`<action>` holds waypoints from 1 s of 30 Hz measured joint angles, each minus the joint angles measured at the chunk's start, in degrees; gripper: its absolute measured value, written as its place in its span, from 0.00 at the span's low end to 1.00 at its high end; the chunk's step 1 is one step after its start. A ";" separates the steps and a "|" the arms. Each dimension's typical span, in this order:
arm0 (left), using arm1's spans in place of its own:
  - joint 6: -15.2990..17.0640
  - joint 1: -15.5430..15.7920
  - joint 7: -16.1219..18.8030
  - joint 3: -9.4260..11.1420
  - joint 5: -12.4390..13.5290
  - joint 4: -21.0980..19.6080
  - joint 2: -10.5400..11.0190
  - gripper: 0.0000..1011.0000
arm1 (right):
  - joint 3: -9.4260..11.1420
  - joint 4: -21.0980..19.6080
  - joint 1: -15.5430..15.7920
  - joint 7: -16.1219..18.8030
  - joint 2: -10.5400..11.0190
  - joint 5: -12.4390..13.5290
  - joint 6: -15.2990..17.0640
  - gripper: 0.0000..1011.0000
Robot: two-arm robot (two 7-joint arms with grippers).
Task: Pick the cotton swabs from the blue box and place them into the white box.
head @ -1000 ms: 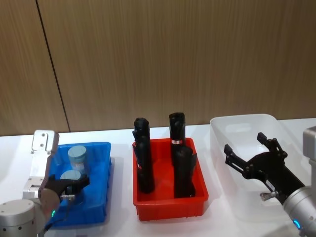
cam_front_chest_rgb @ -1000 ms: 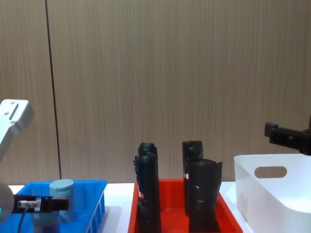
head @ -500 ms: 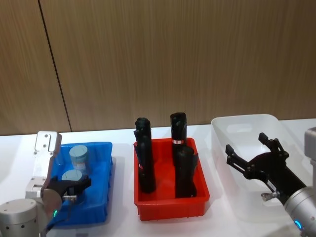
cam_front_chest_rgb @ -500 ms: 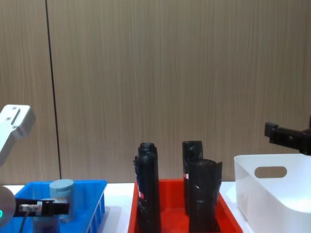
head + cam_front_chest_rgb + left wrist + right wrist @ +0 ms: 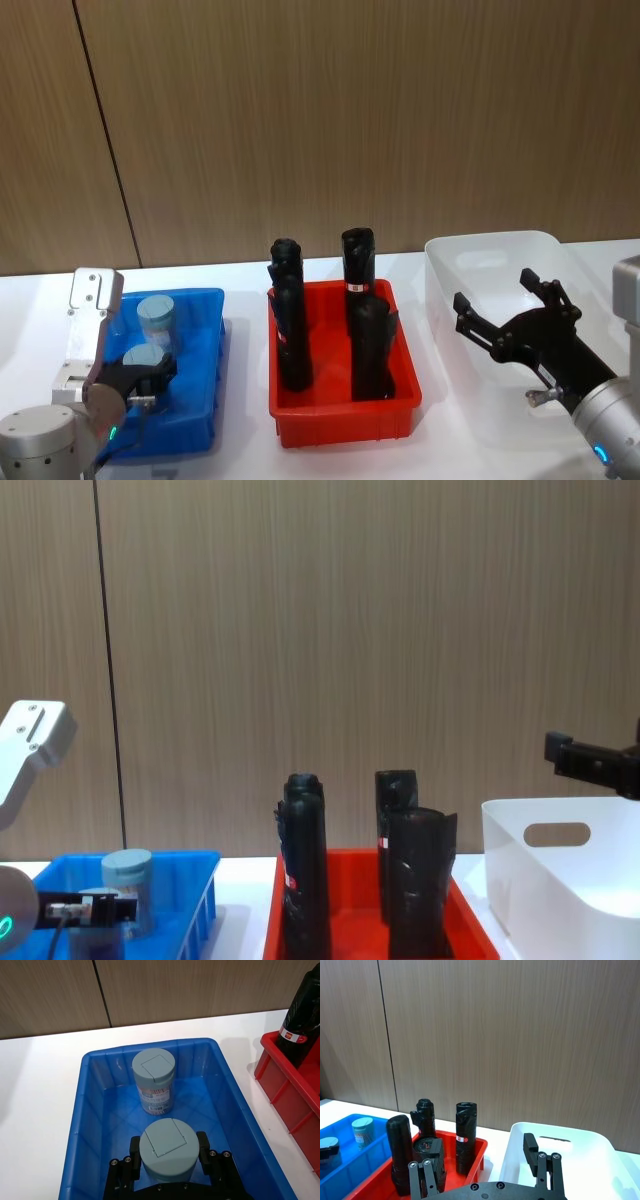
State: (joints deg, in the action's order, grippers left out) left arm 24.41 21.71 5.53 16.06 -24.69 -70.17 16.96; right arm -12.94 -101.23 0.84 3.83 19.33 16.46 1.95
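Two cotton swabs jars with pale blue lids stand in the blue box (image 5: 205, 400) at the left. My left gripper (image 5: 148, 372) reaches into the box, its black fingers (image 5: 134, 1149) pressed against both sides of the near jar (image 5: 167, 1152). The far jar (image 5: 153, 1082) stands free behind it, also seen from the chest (image 5: 127, 875). The white box (image 5: 490, 245) sits at the right. Above its front half hangs my right gripper (image 5: 495, 292), open and holding nothing.
A red bin (image 5: 345, 415) holding four tall black wrapped cylinders (image 5: 290, 320) stands between the two boxes. A wood-panel wall runs close behind the white table. Bare tabletop lies left of the blue box.
My left gripper has sunk slightly lower around the near jar. The right arm and both jars have stayed where they were.
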 joint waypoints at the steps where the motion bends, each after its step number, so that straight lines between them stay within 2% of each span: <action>1: -0.17 0.00 -0.01 0.00 0.07 0.06 -0.04 0.66 | 0.00 0.00 0.00 0.00 0.00 0.00 0.00 0.99; 9: -1.45 -0.20 -0.01 0.03 0.57 -0.27 -0.15 0.66 | 0.00 0.00 0.00 0.00 0.00 0.00 0.00 0.99; 17: -3.98 -1.06 -0.83 0.15 1.85 -2.83 0.03 0.66 | 0.00 0.00 0.00 0.00 0.00 0.00 0.00 0.99; 25: -6.94 -2.23 -3.29 0.25 3.38 -6.33 0.72 0.66 | 0.00 0.00 0.00 0.00 0.00 0.00 0.00 0.99; 30: -9.04 -3.46 -6.18 0.25 4.24 -9.60 1.66 0.66 | 0.00 0.00 0.00 0.00 0.00 0.00 0.00 0.99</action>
State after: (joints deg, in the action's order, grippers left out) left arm 15.37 18.25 -0.65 16.30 -20.45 -79.77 18.63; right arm -12.94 -101.23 0.84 3.83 19.34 16.46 1.95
